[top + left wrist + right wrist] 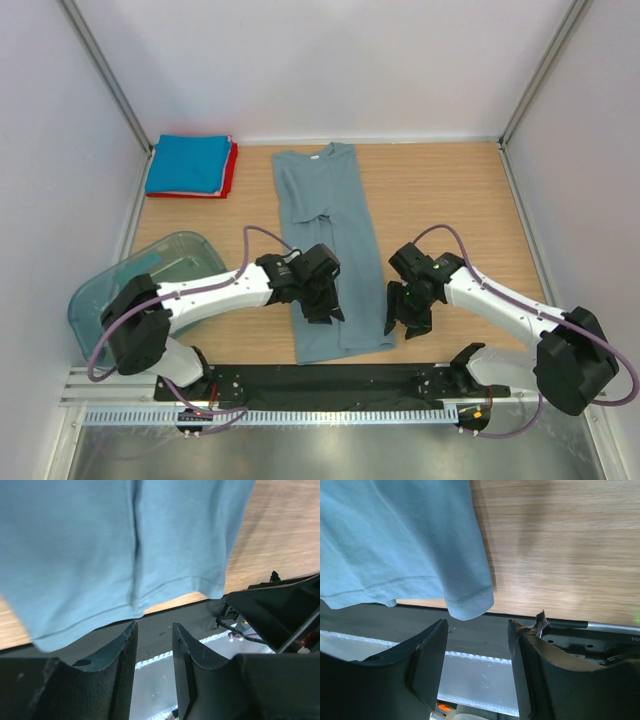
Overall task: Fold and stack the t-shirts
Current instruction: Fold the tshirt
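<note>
A grey-blue t-shirt (322, 200) lies folded into a long narrow strip down the middle of the wooden table, neck at the far end. My left gripper (323, 305) hovers over its near half, open; in the left wrist view the fingers (125, 650) stand apart with nothing between them, just short of the shirt's hem (125, 545). My right gripper (403, 318) is open beside the shirt's near right corner (470, 605), with nothing between its fingers (432, 645). A folded bright blue t-shirt (188, 162) rests on a red one (231, 172) at the far left.
A translucent teal tub (128, 278) sits at the near left by the left arm's base. The black mounting rail (330, 380) runs along the near table edge, just past the shirt's hem. White walls with metal posts close in the sides and back.
</note>
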Controlling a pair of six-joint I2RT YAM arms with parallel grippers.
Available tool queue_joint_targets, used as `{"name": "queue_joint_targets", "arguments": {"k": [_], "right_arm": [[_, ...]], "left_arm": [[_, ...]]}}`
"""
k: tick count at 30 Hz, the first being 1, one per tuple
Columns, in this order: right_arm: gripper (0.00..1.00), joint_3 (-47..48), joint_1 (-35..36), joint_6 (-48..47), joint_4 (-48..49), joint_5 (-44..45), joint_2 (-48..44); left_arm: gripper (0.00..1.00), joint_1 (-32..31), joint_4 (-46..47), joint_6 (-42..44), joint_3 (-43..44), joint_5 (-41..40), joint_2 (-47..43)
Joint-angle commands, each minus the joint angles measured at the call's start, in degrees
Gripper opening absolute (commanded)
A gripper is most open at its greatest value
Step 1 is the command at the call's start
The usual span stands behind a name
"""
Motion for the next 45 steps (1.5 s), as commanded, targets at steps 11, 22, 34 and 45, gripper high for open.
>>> {"name": "queue_joint_targets", "arguments": {"k": [11,22,34,45], "right_arm": [[0.57,-1.92,0.53,1.45,6.49,1.19,-1.01],[0.53,-4.21,0.62,0.31,6.41,3.29,0.74],[0.3,-6.32,0.53,0.57,7.81,3.47,0.22],[0.3,-5.88,0.62,0.92,8.07,3.47,0.48]], "left_arm": [[0.34,-0.67,6.96,-1.6,2.38,5.48,10.38],[0.34,-3.22,2.4,-1.78,5.8,5.84,16.18],[0.35,-3.48,-0.42,-1.87,7.21,4.78,16.8],[0.34,-3.48,-0.95,-1.6,8.35,5.39,18.2]]}}
